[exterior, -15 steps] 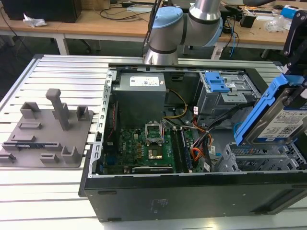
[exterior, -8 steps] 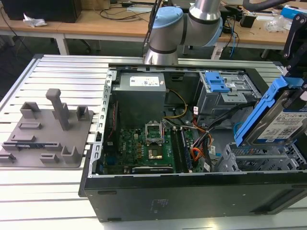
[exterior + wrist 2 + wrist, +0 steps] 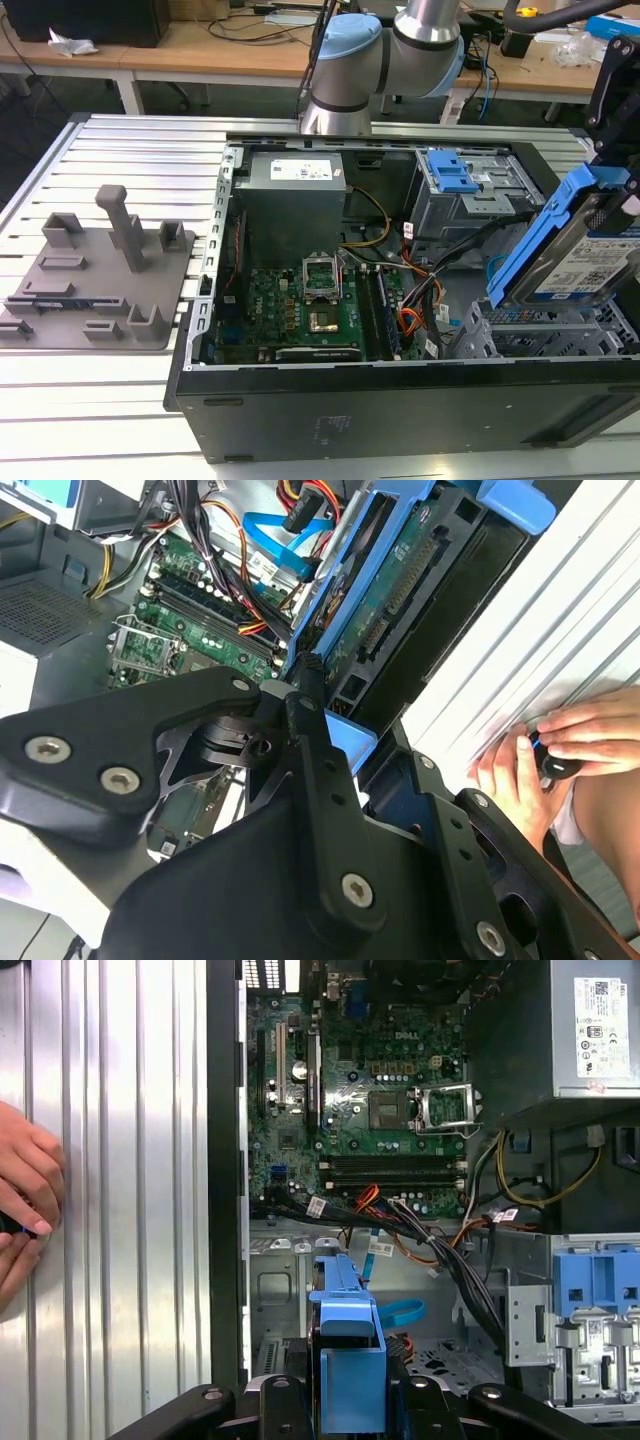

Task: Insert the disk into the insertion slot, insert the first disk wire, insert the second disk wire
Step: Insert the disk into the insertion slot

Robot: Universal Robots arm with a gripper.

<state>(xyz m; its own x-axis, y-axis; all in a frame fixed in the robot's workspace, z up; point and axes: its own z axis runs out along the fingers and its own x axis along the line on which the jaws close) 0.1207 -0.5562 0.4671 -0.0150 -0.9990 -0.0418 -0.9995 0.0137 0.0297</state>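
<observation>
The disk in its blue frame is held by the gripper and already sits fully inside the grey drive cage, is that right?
No. The gripper does hold the disk, but it is not inside the drive cage: the exterior view shows it tilted in the air above the cage.

Desk: we log a ribbed silver aluminium top (image 3: 90,400), its slats running across the exterior view.
Behind: we see wooden desks (image 3: 200,50) on white legs (image 3: 128,95), strewn with cables (image 3: 240,22); a black box (image 3: 85,20) stands on one.
Floor: dark (image 3: 40,110).
Light: bright, even, soft shadows.
</observation>
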